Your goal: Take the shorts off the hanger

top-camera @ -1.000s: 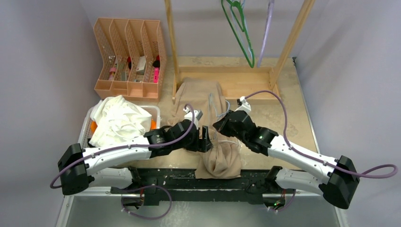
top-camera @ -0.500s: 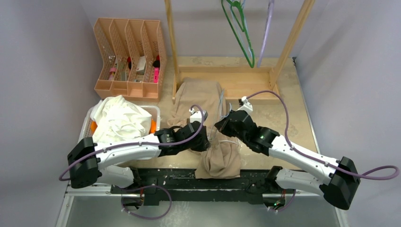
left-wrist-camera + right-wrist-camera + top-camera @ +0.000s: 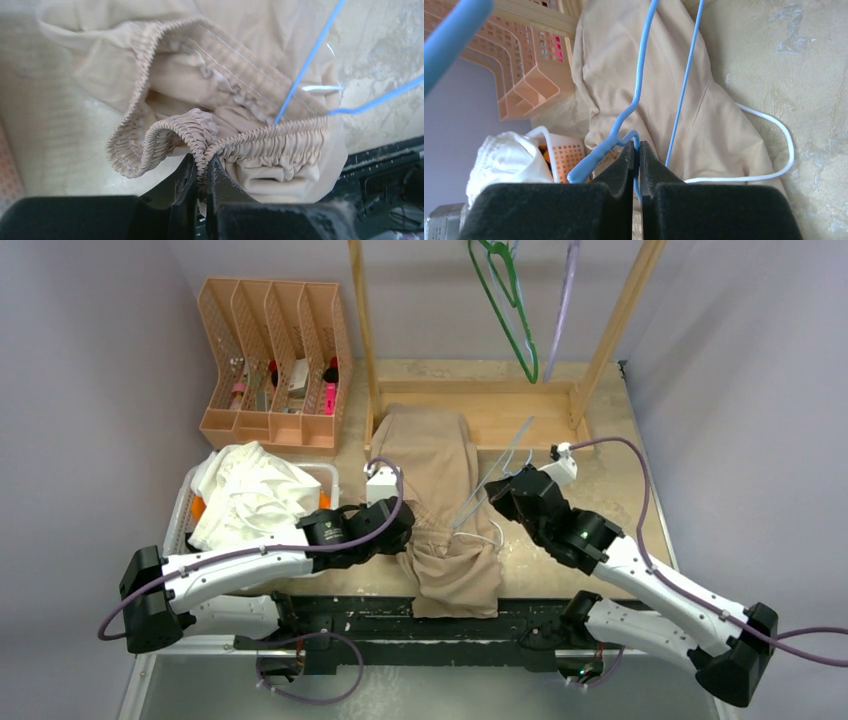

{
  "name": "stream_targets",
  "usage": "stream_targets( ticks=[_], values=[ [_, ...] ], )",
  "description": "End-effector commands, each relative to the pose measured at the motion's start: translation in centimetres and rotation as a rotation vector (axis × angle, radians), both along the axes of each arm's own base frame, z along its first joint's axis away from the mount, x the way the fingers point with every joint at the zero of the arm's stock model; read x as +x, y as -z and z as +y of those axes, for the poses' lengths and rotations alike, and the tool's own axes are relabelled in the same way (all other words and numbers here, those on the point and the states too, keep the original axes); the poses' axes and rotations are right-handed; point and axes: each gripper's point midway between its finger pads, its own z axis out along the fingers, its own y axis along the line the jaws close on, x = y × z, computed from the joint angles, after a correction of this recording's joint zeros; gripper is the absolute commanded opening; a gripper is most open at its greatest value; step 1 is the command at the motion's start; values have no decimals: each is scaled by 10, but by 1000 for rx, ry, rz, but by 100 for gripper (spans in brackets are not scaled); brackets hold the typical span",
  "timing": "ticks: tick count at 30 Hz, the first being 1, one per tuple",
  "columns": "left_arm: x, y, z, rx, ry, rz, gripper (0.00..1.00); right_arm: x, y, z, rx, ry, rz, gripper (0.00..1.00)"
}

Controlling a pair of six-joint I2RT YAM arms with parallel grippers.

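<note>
The beige shorts (image 3: 438, 490) lie flat in the middle of the table, with the waist toward the near edge. My left gripper (image 3: 402, 540) is shut on the gathered elastic waistband (image 3: 202, 150) at its left side. My right gripper (image 3: 497, 502) is shut on the thin light-blue hanger (image 3: 639, 85), which slants up to the right over the shorts (image 3: 664, 105). In the left wrist view the hanger wire (image 3: 310, 55) runs into the open waist. A white drawstring (image 3: 774, 170) loops out onto the table. White shorts (image 3: 245, 495) are piled in a basket, with orange cloth (image 3: 322, 505) showing under them.
The white basket (image 3: 185, 502) stands at the left. A peach desk organiser (image 3: 275, 360) sits at the back left. A wooden rack (image 3: 480, 405) at the back carries a green hanger (image 3: 510, 310) and a purple one (image 3: 565, 300). The table's dark front edge (image 3: 400, 615) lies just below the shorts.
My left gripper has shut on the waistband and drawn it to the left. My right gripper has carried the hanger to the right and back, and the bunched shorts have spread out.
</note>
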Motion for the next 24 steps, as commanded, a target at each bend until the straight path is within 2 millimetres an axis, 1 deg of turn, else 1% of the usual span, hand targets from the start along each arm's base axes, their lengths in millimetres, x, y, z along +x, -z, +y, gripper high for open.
stream_targets(
  ticks=[1, 4, 7, 9, 11, 13, 15, 17, 18, 19, 20, 21, 22, 23, 24],
  values=[
    [31, -38, 30, 77, -123, -123, 0, -1, -5, -35, -14, 157, -9, 0],
    [42, -45, 42, 119, -151, -137, 0, -1, -6, -53, -55, 229, -11, 0],
    [56, -50, 58, 126, -202, -133, 0, -2, -19, -68, -102, 275, -24, 0],
    [65, -60, 67, 127, -231, -149, 0, -7, -22, -85, -135, 335, -15, 0],
    [73, -73, 73, 132, -257, -183, 0, -12, -28, -95, -160, 349, -20, 0],
    [82, -85, 73, 130, -264, -210, 0, -16, -32, -95, -153, 320, -26, 0],
    [91, -95, 73, 152, -265, -228, 0, -17, -35, -89, -149, 260, -41, 0],
    [103, -100, 73, 176, -273, -227, 0, -22, -32, -88, -143, 239, -31, 0],
    [108, -103, 71, 175, -270, -223, 0, -23, -33, -85, -144, 210, -36, 0],
    [111, -103, 64, 167, -251, -214, 2, -23, -35, -79, -142, 165, -44, 0],
    [113, -102, 55, 153, -225, -208, 11, -24, -34, -70, -137, 115, -46, 0],
    [117, -102, 47, 134, -208, -207, 30, -25, -34, -61, -122, 63, -46, 0],
    [119, -95, 40, 135, -195, -190, 49, -27, -33, -50, -102, 8, -42, 0],
    [119, -90, 37, 138, -190, -173, 63, -30, -31, -41, -82, -38, -33, 0],
    [119, -87, 36, 139, -193, -159, 70, -33, -28, -33, -62, -81, -28, 0]
  ],
)
